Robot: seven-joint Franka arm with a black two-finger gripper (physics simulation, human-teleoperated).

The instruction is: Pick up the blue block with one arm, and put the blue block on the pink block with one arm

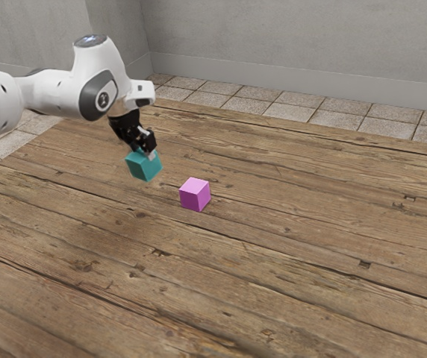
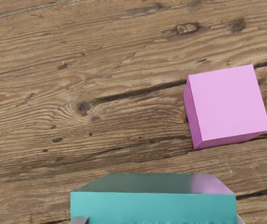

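My gripper is holding the blue block; my two black fingers are pressed on it from two sides, near its top. The block looks more blue-green than blue; it sits a bit tilted in my grip, and it seems to be up off the table, though I cannot be sure how high.

The pink block rests flat on the brown wood table; in the exterior view it is near the blue block, toward the exterior view's right and a bit lower in the picture. The two blocks are apart and do not touch; the blue block is not on top of the pink one yet.

My white arm comes in from the exterior view's left and bends down to the blue block; behind the table there is a tiled floor and a grey wall.

From my hand's camera, the blue block is big and close, right under my hand; the pink block lies off to one side of it on the wood planks, with bare wood between the two.
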